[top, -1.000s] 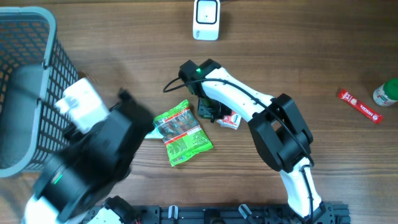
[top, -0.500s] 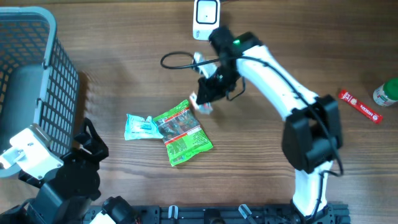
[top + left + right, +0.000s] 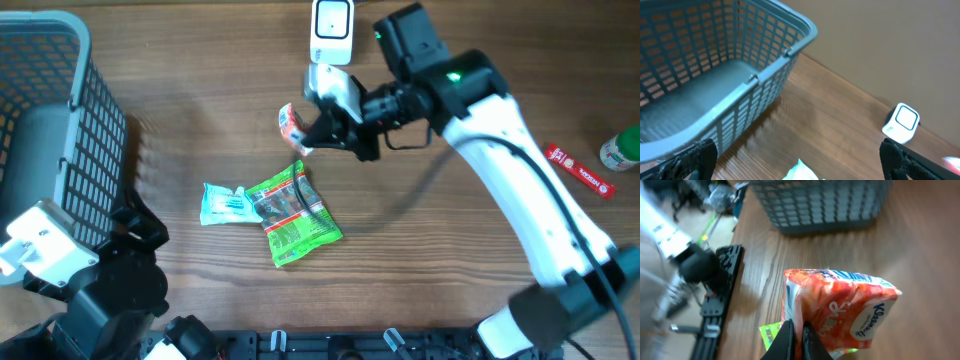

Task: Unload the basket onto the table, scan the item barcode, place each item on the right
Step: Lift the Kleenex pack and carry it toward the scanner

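An orange Kleenex tissue pack hangs above the table, just below and left of the white scanner. My right gripper is shut on the pack's edge. In the right wrist view the pack fills the centre, with the two black fingers pinching its lower left seam. My left gripper is open with nothing between its fingers, high over the table near the basket. In the overhead view the left arm sits at the bottom left. No barcode shows on the pack.
A grey mesh basket stands at the left edge. A green snack packet and a light blue packet lie mid-table. A red stick pack and a green-capped bottle lie at the far right.
My right arm has lifted the tissue pack off the table and swung it up toward the scanner. The left arm has drawn back to the bottom left.
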Robot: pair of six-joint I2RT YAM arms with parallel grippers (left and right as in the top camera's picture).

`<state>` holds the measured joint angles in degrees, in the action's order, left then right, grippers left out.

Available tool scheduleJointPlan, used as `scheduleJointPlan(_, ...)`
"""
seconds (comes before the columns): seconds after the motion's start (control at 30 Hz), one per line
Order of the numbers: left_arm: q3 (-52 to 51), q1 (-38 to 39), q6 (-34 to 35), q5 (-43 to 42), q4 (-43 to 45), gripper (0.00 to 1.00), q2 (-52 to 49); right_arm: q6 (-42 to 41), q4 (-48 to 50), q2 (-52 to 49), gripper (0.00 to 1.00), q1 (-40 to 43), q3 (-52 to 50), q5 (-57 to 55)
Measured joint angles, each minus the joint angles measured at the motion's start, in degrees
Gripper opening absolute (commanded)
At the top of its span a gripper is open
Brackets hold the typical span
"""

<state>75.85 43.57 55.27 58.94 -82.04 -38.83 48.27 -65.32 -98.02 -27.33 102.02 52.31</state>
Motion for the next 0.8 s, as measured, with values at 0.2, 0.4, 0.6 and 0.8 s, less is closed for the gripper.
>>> scheduleJointPlan(0.2, 0.0, 0.0, 0.0, 3.21, 0.02, 1.0, 0.0, 23.67, -11.93, 2.93, 0.04, 0.0, 0.63, 4.5)
scheduleJointPlan(0.4, 0.0, 0.0, 0.0, 5.09, 0.0, 1.0, 0.0, 43.32, -16.33, 2.89, 0.04, 0.0, 0.57, 6.97)
scheduleJointPlan(0.6, 0.0, 0.0, 0.0, 5.16, -0.02, 1.0, 0.0, 47.1, -15.76, 2.89, 0.04, 0.0, 0.57, 7.67)
scheduleJointPlan(0.8, 0.0, 0.0, 0.0, 5.09, -0.04, 1.0, 0.0, 29.44, -2.62, 2.71, 0.04, 0.0, 0.48, 12.17)
